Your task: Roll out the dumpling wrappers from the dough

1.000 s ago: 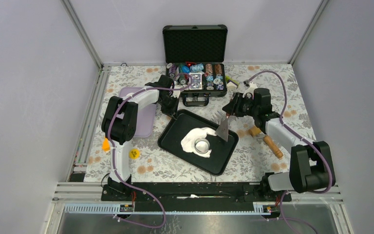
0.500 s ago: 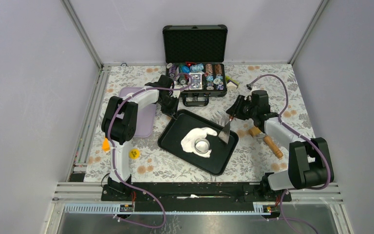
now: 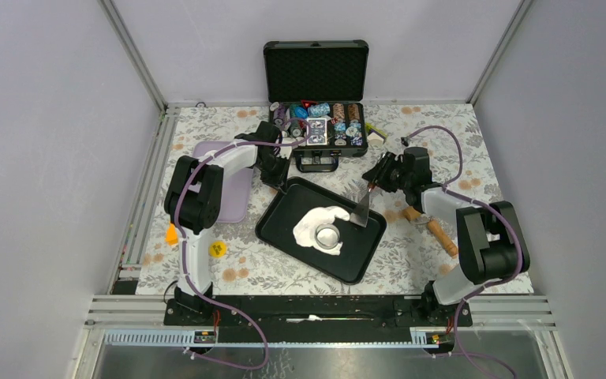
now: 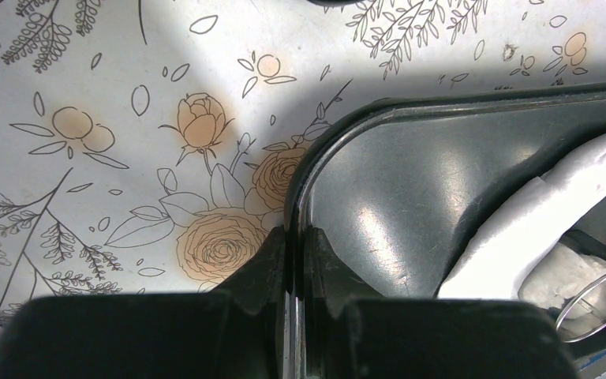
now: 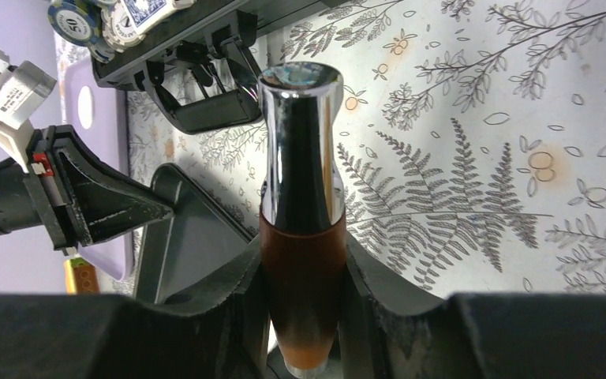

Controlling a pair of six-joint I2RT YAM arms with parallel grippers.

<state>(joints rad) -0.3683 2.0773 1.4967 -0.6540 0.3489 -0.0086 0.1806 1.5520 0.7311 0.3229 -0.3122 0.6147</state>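
Observation:
The dough (image 3: pixel 318 223) is an irregular white sheet lying in the black tray (image 3: pixel 284 229), with a steel ring cutter (image 3: pixel 328 235) standing on it. My left gripper (image 3: pixel 278 180) is shut on the tray's far-left rim (image 4: pixel 293 197), and the left wrist view also shows dough (image 4: pixel 521 229) and the ring cutter (image 4: pixel 600 304) at the right. My right gripper (image 3: pixel 380 180) is shut on the wood-and-chrome handle (image 5: pixel 301 197) of a metal spatula, whose blade (image 3: pixel 360 210) touches the dough's right edge. One small white round wrapper (image 5: pixel 85 106) lies on the purple board (image 5: pixel 106 134).
An open black case of poker chips (image 3: pixel 317 118) stands behind the tray. A wooden rolling pin (image 3: pixel 435 229) lies right of the tray under my right arm. The purple board (image 3: pixel 237 193) is left of the tray. Small yellow (image 3: pixel 217 249) and orange (image 3: pixel 172 234) items sit near the left arm.
My right arm has lowered and turned its gripper slightly, with the spatula blade still beside the dough. The left arm, tray and ring cutter have not moved.

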